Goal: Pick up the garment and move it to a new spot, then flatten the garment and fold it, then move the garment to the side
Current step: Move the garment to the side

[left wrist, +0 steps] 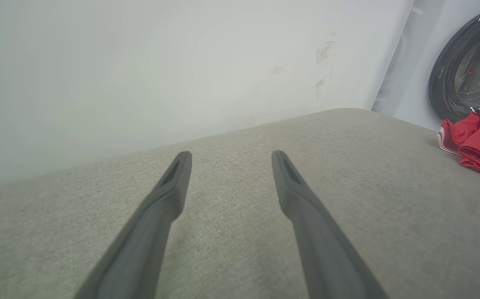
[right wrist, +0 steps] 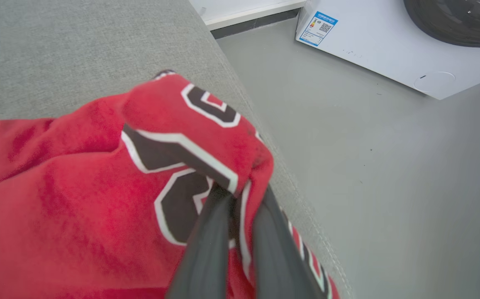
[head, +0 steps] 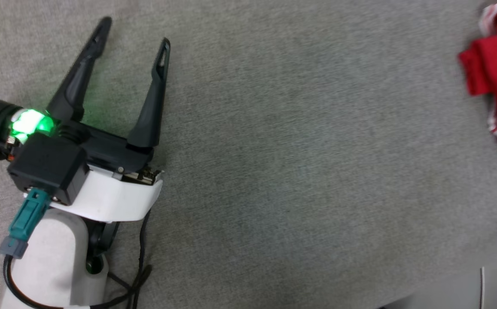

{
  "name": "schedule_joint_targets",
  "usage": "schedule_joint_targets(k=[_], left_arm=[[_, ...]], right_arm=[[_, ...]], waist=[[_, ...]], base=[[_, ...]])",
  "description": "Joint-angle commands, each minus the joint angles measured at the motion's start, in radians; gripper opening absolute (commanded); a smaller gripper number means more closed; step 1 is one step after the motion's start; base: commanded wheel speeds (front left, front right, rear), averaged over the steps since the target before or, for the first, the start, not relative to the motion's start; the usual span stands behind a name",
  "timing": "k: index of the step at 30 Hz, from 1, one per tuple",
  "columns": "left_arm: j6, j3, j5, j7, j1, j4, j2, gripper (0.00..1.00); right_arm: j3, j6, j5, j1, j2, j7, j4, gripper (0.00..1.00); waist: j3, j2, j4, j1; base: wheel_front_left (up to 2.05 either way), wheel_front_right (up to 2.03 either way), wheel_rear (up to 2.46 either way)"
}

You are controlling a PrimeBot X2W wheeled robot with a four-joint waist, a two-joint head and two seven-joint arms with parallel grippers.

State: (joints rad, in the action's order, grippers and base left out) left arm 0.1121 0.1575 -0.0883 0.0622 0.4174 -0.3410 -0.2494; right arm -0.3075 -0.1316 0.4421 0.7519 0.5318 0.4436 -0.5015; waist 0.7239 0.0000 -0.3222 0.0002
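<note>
Right wrist view: the garment [right wrist: 78, 187], red with black-and-white lettering and striped trim, lies folded at the right-hand edge of the grey upholstered surface [right wrist: 57, 41]. One fold is pinched between the nearly closed fingers of the right gripper [right wrist: 240, 195]. The left gripper [head: 135, 34] hovers empty with jaws spread wide, well apart from the cloth. Step in hand, judged from the folded cloth: the final move to the side. The next move calls for opening the right gripper and leaving the garment at the right-hand side of the surface. Beyond stand a white washing machine [right wrist: 389, 45] and a pale wall [left wrist: 140, 62].
</note>
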Motion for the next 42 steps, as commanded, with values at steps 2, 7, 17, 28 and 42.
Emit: schedule_joint_targets(k=[2,7,17,28,42], left_arm=[[0.002,0.004,0.006,0.004,0.022,-0.009,-0.009,1.00],[0.000,0.011,0.012,0.006,0.035,-0.009,-0.012,1.00],[-0.015,0.019,-0.015,0.049,-0.009,0.056,0.008,1.00],[-0.064,0.014,-0.074,0.138,-0.148,0.214,0.068,1.00],[-0.095,-0.002,-0.137,0.187,-0.311,0.394,0.117,1.00]], right_arm=[[-0.030,0.002,-0.023,0.030,0.023,-0.023,-0.033,0.00],[-0.090,0.002,-0.070,0.056,0.028,-0.073,-0.119,0.05],[-0.118,0.002,-0.173,0.052,0.019,-0.365,-0.204,1.00],[-0.079,0.002,-0.250,-0.112,-0.019,-0.646,-0.189,1.00],[0.047,0.002,-0.242,-0.423,-0.210,-0.697,-0.007,1.00]], waist=[[0.049,0.0000,0.033,-0.0002],[0.059,0.0000,0.044,-0.0002],[-0.049,0.0000,0.059,-0.0002],[-0.285,0.0000,0.134,-0.0002],[-0.526,0.0000,0.196,-0.0002]], base=[[0.00,0.00,0.00],[0.00,0.00,0.00],[0.00,0.00,0.00],[0.00,0.00,0.00],[0.00,0.00,0.00]])
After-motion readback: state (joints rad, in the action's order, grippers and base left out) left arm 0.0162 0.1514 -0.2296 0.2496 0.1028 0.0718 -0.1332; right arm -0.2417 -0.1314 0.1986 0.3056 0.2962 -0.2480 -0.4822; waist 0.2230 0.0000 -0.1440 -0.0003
